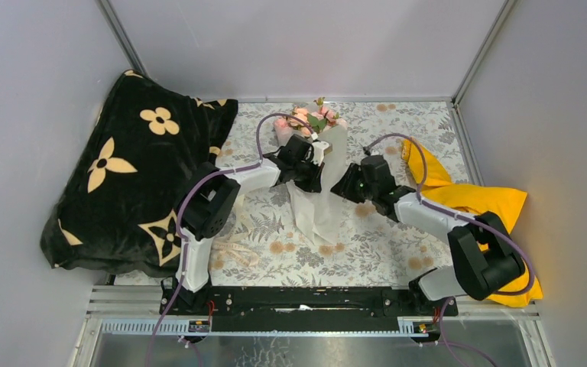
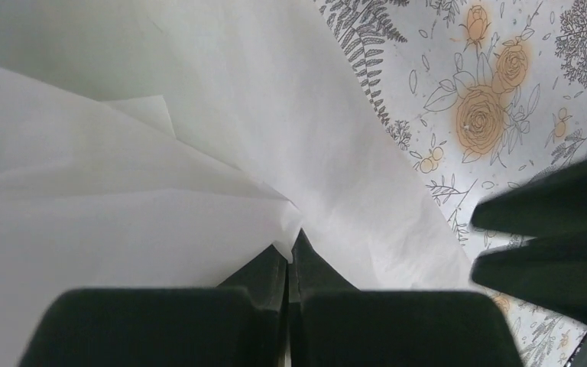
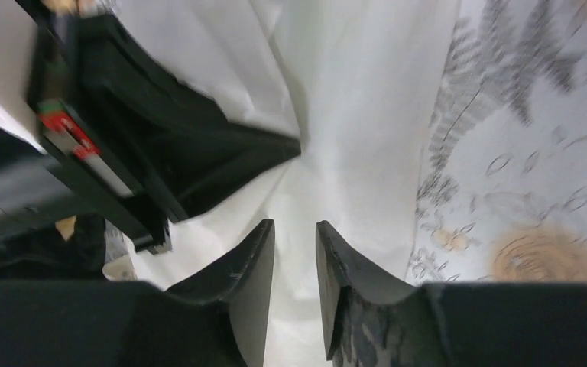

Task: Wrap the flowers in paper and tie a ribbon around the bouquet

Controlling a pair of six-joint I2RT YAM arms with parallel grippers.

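Observation:
The bouquet lies at the middle of the table, with the pink flowers [image 1: 313, 117] at its far end and the white paper [image 1: 317, 214] rolled around the stems toward me. My left gripper [image 1: 315, 174] is on the paper's left side, its jaws shut on a corner of the paper [image 2: 122, 153], which slips between the fingertips of that left gripper [image 2: 292, 243]. My right gripper [image 1: 342, 187] is at the paper's right side. In the right wrist view the right gripper [image 3: 296, 225] stands open by a narrow gap, over the paper [image 3: 351, 92]. The cream ribbon [image 1: 237, 252] lies loose near the left arm's base.
A black blanket [image 1: 122, 176] with beige flower prints is heaped at the left. A yellow cloth [image 1: 474, 199] lies at the right under the right arm. The grey floral tablecloth [image 1: 382, 245] covers the table. Grey walls close in three sides.

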